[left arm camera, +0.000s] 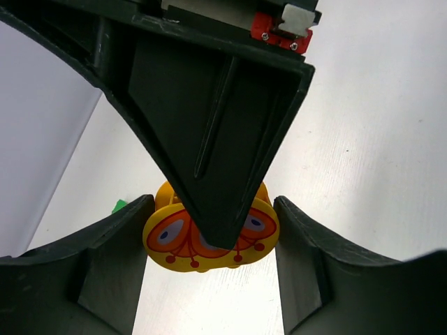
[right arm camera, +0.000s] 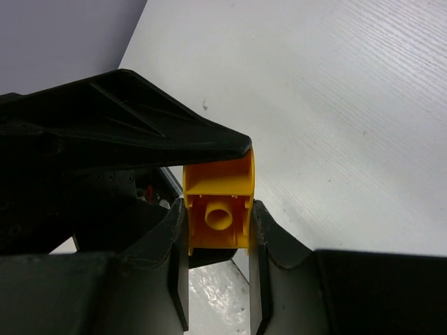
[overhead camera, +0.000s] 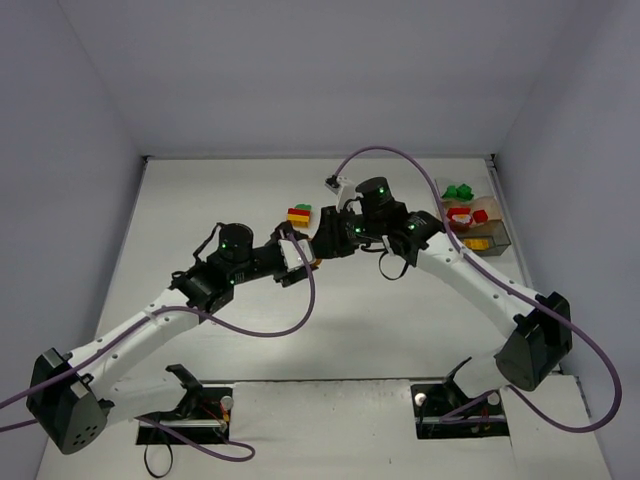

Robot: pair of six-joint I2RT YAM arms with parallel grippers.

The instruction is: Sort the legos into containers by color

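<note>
My two grippers meet over the middle of the table. My left gripper (overhead camera: 306, 258) (left arm camera: 213, 209) has its fingers against both sides of a round yellow piece with a red-orange butterfly print (left arm camera: 174, 246). My right gripper (overhead camera: 330, 242) (right arm camera: 218, 213) is shut on a yellow brick (right arm camera: 216, 183), seen from its hollow underside; in the left wrist view its dark finger (left arm camera: 209, 139) covers the middle of the round piece. A stacked red, yellow and green brick (overhead camera: 299, 214) lies just beyond the grippers. The tan tray (overhead camera: 500, 236) at far right holds green (overhead camera: 458, 191), red (overhead camera: 462, 213) and yellow (overhead camera: 476, 243) bricks.
Purple cables loop from both arms over the table. A green brick corner (left arm camera: 120, 205) shows behind my left finger. Grey walls close in the table on the left, back and right.
</note>
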